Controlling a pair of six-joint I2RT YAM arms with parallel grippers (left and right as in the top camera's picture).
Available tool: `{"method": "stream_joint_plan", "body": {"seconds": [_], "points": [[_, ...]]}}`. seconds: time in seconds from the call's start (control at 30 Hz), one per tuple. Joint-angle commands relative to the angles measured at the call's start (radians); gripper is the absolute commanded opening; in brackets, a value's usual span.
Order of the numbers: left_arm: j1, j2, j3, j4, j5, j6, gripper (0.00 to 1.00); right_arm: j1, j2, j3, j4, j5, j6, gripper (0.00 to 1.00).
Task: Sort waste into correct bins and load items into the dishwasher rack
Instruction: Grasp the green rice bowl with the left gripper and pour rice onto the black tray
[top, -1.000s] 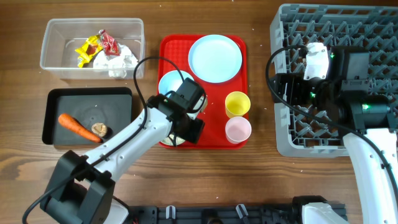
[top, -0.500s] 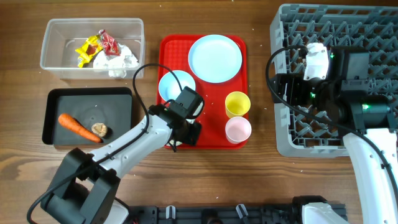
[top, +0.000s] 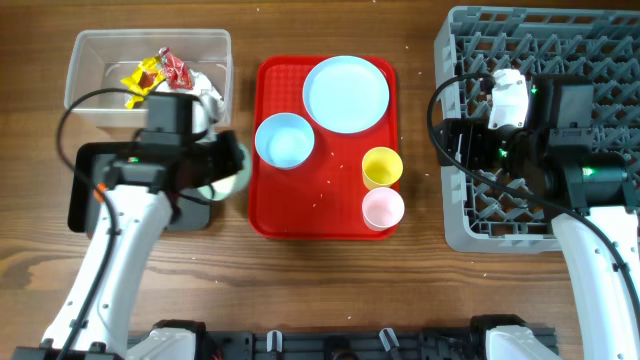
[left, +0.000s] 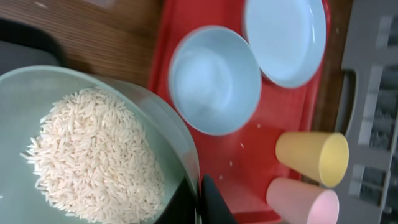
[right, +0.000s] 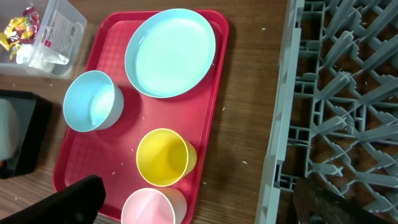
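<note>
My left gripper (left: 199, 200) is shut on the rim of a light blue bowl (left: 37, 93) that holds a heap of white rice grains (left: 93, 155). In the overhead view this bowl (top: 228, 182) hangs over the right edge of the black tray (top: 90, 160), under the left gripper (top: 222, 165). The other bowl (top: 284, 140), the plate (top: 346, 93), the yellow cup (top: 381, 167) and the pink cup (top: 382, 209) stand on the red tray (top: 280, 215). My right gripper (right: 205, 202) is open and empty at the left edge of the grey dishwasher rack (top: 560, 40).
The clear tub (top: 100, 60) at the back left holds yellow and red wrappers (top: 160, 72) and white tissue (top: 200, 98). My left arm covers most of the black tray's inside. Loose rice grains dot the red tray and the wooden table.
My left gripper shut on the rice bowl's rim, lifted it off the red tray and carried it left to the black tray. The right arm has not moved.
</note>
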Motion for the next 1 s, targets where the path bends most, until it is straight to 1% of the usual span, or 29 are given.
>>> {"method": "stream_joint_plan", "body": {"seconds": [0.0,0.03,0.07,0.1,0.13,0.2,0.37,0.47,0.5,0.6,0.73,0.97], "points": [[0.188,-0.002,0.015,-0.002,0.146,0.067,0.04,0.003,0.001,0.019,0.005,0.006,-0.012,1.0],[0.275,0.014,0.014,-0.002,0.203,0.094,0.04,0.003,0.001,0.019,0.006,0.006,-0.011,1.0],[0.313,0.025,0.014,-0.002,0.241,0.116,0.04,0.003,0.001,0.018,0.006,0.006,-0.012,1.0],[0.386,0.058,0.014,-0.002,0.327,0.161,0.04,0.003,0.001,0.018,0.005,0.006,-0.012,1.0],[0.43,0.085,0.014,-0.002,0.385,0.186,0.04,0.003,0.001,0.019,0.005,0.006,-0.012,1.0],[0.538,0.176,0.014,0.008,0.559,0.262,0.04,0.003,0.001,0.018,0.006,0.006,-0.012,1.0],[0.639,0.322,0.014,0.037,0.781,0.365,0.04,0.003,0.001,0.018,0.005,0.006,-0.01,1.0],[0.676,0.347,0.014,0.052,0.9,0.367,0.04,0.003,0.002,0.018,0.006,0.006,-0.01,1.0],[0.692,0.347,0.014,0.066,0.98,0.367,0.04,0.003,0.002,0.018,0.005,0.006,-0.01,1.0],[0.732,0.347,0.014,0.085,1.144,0.366,0.04,0.003,0.002,0.018,0.002,0.006,-0.002,1.0],[0.759,0.347,0.014,0.084,1.242,0.362,0.04,0.003,0.002,0.018,0.0,0.006,-0.002,1.0],[0.761,0.347,0.014,0.063,1.242,0.363,0.04,0.003,0.002,0.018,0.0,0.006,-0.002,1.0]]}}
